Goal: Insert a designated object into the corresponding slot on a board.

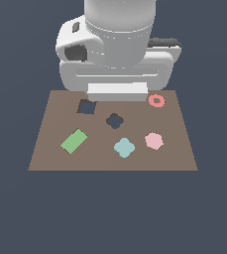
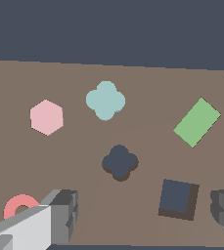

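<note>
Gripper [image 2: 145, 215] spread wide and holding nothing over the board [image 1: 45, 149], teal piece [image 1: 124, 148] lying flat on the board just beside the clover slot [image 1: 114, 120], between green rectangle [image 1: 74, 141] and pink piece [image 1: 154, 141].

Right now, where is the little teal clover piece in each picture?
Exterior view: the teal piece lies on the board, between the green rectangle and the pink piece.
Wrist view: the teal piece lies between the same two, pink piece and green rectangle.
Shared landmark: the clover-shaped slot, empty, beside it.
</note>
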`<state>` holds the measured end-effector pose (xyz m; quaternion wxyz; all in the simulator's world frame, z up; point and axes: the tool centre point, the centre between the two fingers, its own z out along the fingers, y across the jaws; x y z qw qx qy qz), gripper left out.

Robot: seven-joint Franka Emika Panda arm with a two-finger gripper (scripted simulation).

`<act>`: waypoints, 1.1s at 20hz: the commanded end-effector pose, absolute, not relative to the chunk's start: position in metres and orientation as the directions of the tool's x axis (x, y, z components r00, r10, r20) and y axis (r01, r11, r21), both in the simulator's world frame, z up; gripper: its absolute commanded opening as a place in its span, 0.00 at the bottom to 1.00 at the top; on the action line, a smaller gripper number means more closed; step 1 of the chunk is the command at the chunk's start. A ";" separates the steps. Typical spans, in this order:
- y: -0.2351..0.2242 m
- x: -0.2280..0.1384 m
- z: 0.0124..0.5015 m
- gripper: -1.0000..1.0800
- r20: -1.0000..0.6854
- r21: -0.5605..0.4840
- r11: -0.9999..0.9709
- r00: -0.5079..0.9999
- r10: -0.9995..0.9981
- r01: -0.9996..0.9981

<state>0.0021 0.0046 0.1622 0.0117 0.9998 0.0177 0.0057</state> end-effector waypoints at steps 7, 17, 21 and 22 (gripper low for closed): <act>0.004 0.005 0.158 0.96 0.011 0.023 -0.998 0.998 0.060 0.060; 0.005 0.025 0.134 0.96 0.007 0.017 -0.977 0.977 0.213 0.213; 0.007 0.038 0.117 0.96 0.006 0.014 -0.948 0.948 0.317 0.317; 0.008 0.042 0.112 0.96 0.005 0.012 -0.938 0.938 0.346 0.346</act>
